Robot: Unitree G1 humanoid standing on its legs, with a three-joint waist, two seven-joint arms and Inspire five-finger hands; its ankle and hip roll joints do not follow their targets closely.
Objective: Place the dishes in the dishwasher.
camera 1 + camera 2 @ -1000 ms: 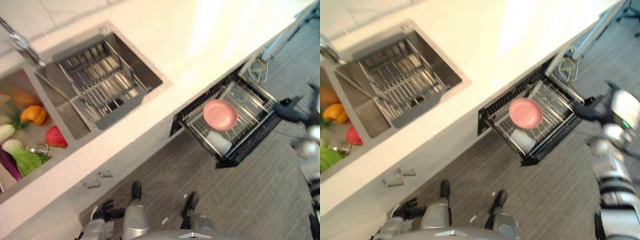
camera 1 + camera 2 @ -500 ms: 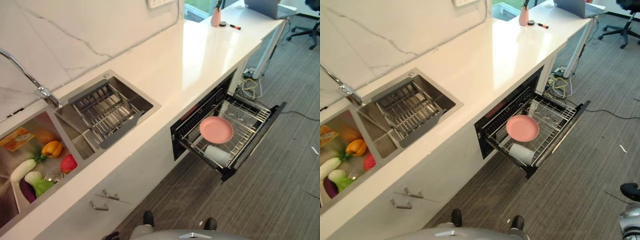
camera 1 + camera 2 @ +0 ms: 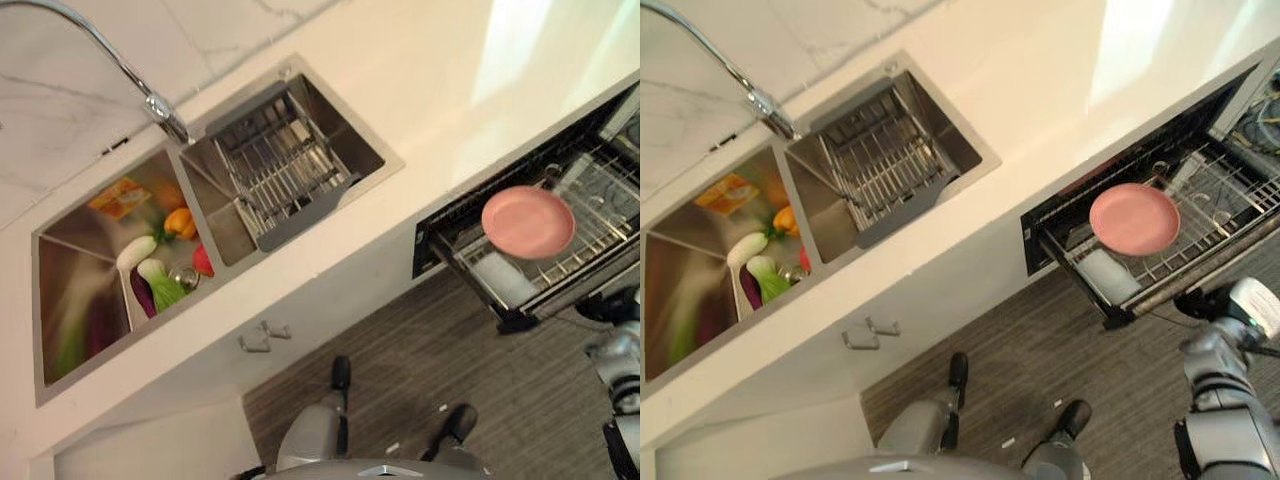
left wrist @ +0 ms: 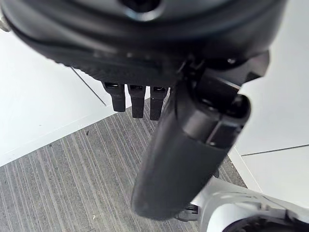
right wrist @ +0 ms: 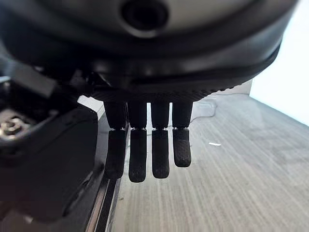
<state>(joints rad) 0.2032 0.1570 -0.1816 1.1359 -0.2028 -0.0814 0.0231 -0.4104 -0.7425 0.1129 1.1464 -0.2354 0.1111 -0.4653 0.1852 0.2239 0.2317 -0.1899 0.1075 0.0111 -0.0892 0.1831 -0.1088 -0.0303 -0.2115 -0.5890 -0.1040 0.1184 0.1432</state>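
The dishwasher's wire rack (image 3: pixel 1230 215) stands pulled out from under the white counter (image 3: pixel 470 90). A pink plate (image 3: pixel 1134 219) lies in it, and a white cup (image 3: pixel 1108 275) lies on its side near the rack's front corner. My right hand (image 3: pixel 1202 301) hangs just below and in front of that corner, over the floor. In the right wrist view its fingers (image 5: pixel 145 154) point straight down and hold nothing. My left hand (image 4: pixel 188 145) hangs over the grey floor beside a white cabinet, with its fingers relaxed and empty.
A double sink is set in the counter. Its right basin holds a metal drain rack (image 3: pixel 280 165), and its left basin holds vegetables (image 3: pixel 160 270). A curved tap (image 3: pixel 150 98) stands behind them. Cupboard handles (image 3: pixel 262 336) stick out below the counter.
The whole picture has swung and turned, so the camera moved. Plate and cup lie in the rack as before. My right hand now shows close under the rack's front corner.
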